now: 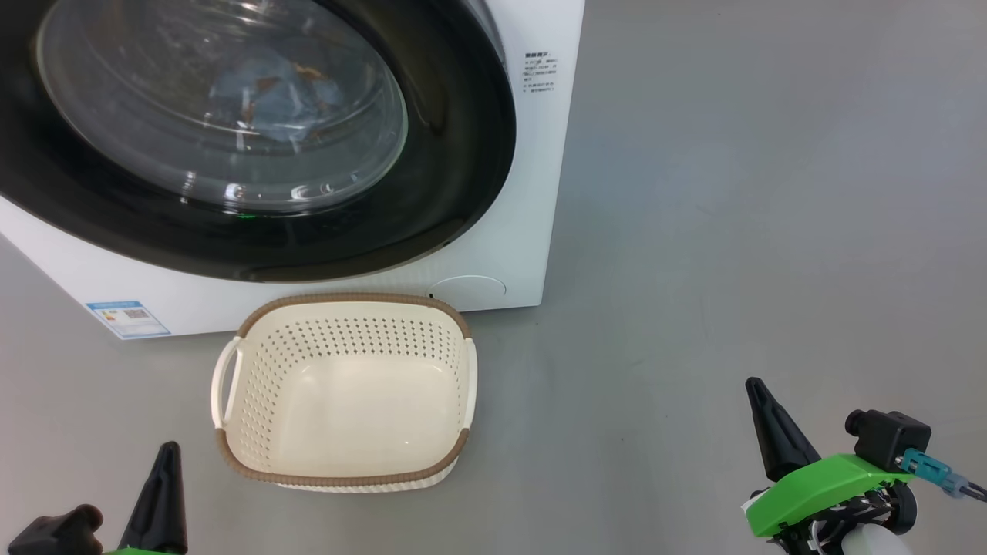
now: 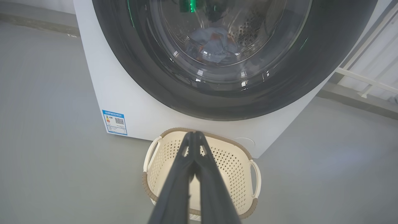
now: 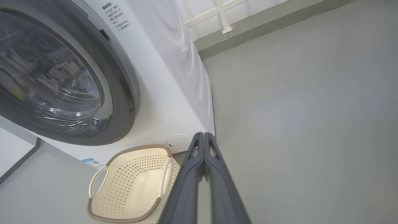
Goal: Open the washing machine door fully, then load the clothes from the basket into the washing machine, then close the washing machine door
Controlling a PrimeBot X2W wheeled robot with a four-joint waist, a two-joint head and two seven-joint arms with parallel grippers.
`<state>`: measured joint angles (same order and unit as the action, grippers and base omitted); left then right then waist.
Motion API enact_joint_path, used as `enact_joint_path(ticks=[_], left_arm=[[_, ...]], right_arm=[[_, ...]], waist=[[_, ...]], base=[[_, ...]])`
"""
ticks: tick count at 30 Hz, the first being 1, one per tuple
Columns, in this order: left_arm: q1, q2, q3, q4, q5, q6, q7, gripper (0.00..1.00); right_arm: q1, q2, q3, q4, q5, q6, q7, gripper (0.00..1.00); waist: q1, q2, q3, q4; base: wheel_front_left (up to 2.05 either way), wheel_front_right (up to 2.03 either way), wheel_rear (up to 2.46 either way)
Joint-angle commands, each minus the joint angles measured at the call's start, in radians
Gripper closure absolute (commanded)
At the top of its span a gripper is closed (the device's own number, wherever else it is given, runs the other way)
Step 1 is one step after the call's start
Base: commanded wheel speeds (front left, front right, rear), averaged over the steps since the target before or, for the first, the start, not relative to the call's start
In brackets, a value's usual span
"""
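The washing machine door (image 1: 463, 154) sits shut on the white washing machine (image 1: 540, 193), its top and left cut off at the head view's edge, and the clothes (image 1: 277, 96) show behind its glass as a dim blue heap (print blurred by reflections). The basket (image 1: 347, 302) stands on the grey floor (image 1: 732, 231) just before the machine, bare bottom showing, open floor wide to its right. The left gripper (image 2: 194, 134) and right gripper (image 3: 203, 134) hang clenched tip to tip on nothing, either side of it.
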<state>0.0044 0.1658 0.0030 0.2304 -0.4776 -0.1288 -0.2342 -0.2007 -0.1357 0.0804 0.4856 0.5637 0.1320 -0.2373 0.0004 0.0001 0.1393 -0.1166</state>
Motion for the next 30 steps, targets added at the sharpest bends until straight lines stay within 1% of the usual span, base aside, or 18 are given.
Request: enact_joint_path(ticks=[1, 4, 30], left_arm=[[-0.006, 0.014, 0.011, -0.019, -0.028, 0.001, 0.006, 1.00], [-0.011, 0.012, 0.013, -0.016, -0.057, 0.001, 0.015, 1.00], [-0.036, -0.012, 0.028, -0.003, -0.301, -0.001, 0.084, 1.00]], right_arm=[[-0.009, -0.010, -0.010, -0.029, 0.028, 0.000, 0.008, 1.00], [-0.007, -0.008, -0.015, -0.034, 0.055, 0.000, 0.016, 1.00], [0.015, 0.010, -0.051, -0.079, 0.278, 0.000, 0.088, 1.00]], waist=[[0.0003, -0.0001, -0.002, 0.002], [-0.0003, -0.0001, -0.004, 0.005], [-0.0004, -0.0001, -0.033, 0.030]], base=[[0.00, 0.00, 0.00], [0.00, 0.00, 0.00], [0.00, 0.00, 0.00]])
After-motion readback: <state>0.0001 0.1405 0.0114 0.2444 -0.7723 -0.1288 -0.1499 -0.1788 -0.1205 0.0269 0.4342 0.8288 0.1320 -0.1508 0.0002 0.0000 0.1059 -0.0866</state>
